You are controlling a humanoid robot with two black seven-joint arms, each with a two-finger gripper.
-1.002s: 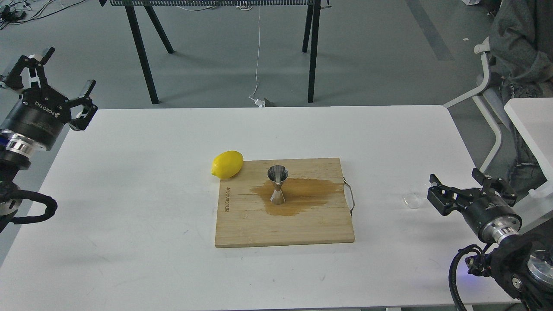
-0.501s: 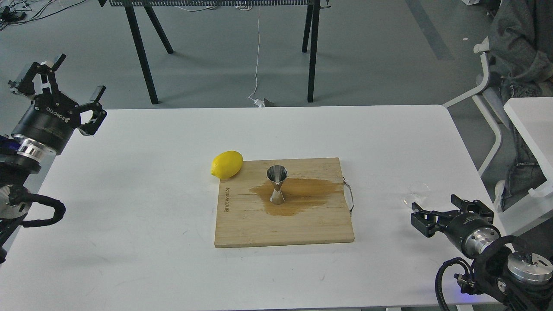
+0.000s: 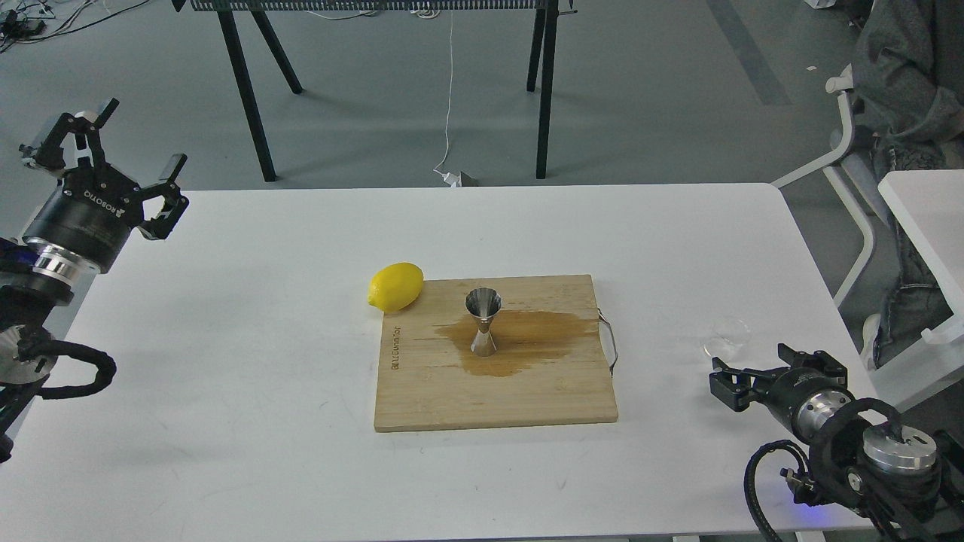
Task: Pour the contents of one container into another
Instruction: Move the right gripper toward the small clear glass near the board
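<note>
On the white table (image 3: 226, 339), the steel jigger (image 3: 483, 321) stands mid-frame on the board (image 3: 422, 399). The clear cup (image 3: 726, 336) sits right of it, just above-left of the nearer right end effector (image 3: 745, 374), fingers spread, empty. The left end effector (image 3: 105, 169), upper left, is wide open.

Left arm (image 3: 56, 233): black cylindrical wrist, white "ROBOTIQ" lettering, polished silver ring, blue band below, looped black corrugated cable. Left gripper (image 3: 120, 162): black linkage fingers, pale pads. Right arm (image 3: 866, 444): black housing, silver joint cap, black cable loop, blue light. Right gripper (image 3: 761, 369): black.
</note>
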